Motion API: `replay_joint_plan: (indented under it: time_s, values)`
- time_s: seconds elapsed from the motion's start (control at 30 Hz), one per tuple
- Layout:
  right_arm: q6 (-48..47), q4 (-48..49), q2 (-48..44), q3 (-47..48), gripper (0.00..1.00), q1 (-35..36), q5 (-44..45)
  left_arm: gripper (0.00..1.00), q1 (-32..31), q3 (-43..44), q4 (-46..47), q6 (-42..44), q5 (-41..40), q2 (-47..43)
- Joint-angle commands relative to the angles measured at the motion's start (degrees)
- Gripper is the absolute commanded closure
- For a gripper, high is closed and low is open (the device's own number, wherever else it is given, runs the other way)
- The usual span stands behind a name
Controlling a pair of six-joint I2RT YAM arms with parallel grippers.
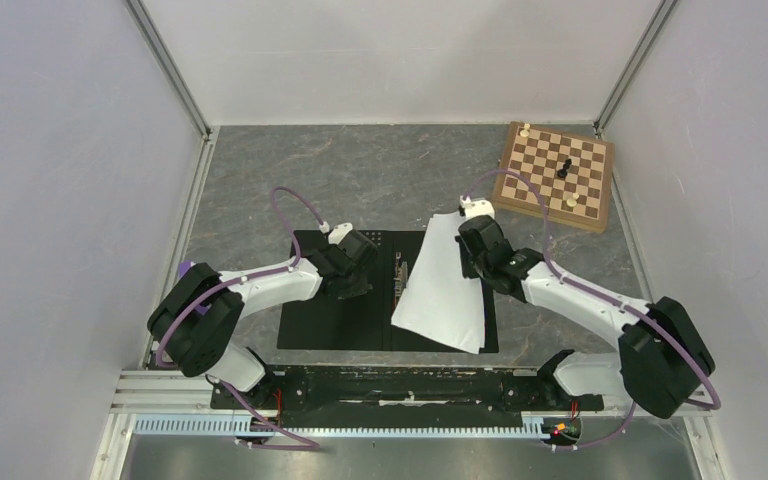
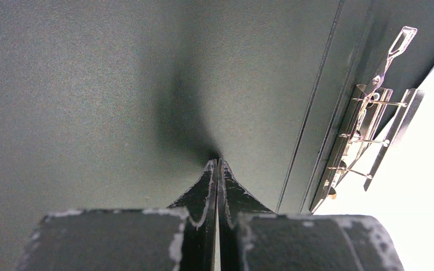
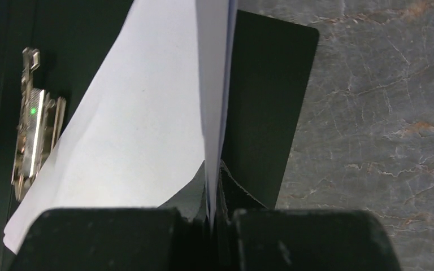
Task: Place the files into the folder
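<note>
The folder point(image 1: 320, 325) lies open and flat on the table, black inner faces up, with a metal clip point(image 1: 398, 281) along its spine. My left gripper point(image 1: 348, 283) is shut, its tips pressing on the folder's left inner face point(image 2: 118, 84); the clip point(image 2: 367, 141) shows to its right. My right gripper point(image 1: 479, 262) is shut on the right edge of the white files point(image 1: 445, 285), which hang tilted over the folder's right half. In the right wrist view the files point(image 3: 141, 124) rise edge-on from the gripper point(image 3: 213, 169) above the black cover point(image 3: 265, 101).
A wooden chessboard point(image 1: 557, 175) with a few pieces sits at the back right. Grey marbled tabletop point(image 1: 260, 180) surrounds the folder. White walls enclose the cell on three sides, and the arm bases stand on a rail at the near edge.
</note>
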Motion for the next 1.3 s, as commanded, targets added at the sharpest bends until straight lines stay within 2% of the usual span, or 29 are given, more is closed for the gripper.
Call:
replay_joint_plan:
  time_s: [0.0,0.07,0.4,0.8,1.27]
  values:
    - [-6.0,-3.2,-5.7,1.2,1.00,4.5,3.9,0.98,-0.2,0.4,-1.2,-0.8,-2.4,1.4]
    - [-5.8,-2.9,-6.7,0.9,1.00,4.9,3.5,0.98,-0.2,0.5,-1.2,-0.8,-2.3,1.4]
    - [-6.1,1.7,0.4,1.1,1.00,5.5,-0.7,0.98,-0.2,0.4,-1.8,-0.7,-2.7,0.9]
    - [-13.3,2.0,-1.9,-1.5,1.00,7.4,-3.8,0.98,0.0,1.4,-1.7,-0.5,-2.5,2.1]
    - [-15.1,6.6,3.8,-1.3,1.00,7.5,-6.2,0.98,0.0,1.7,-2.0,-0.3,-2.3,2.8]
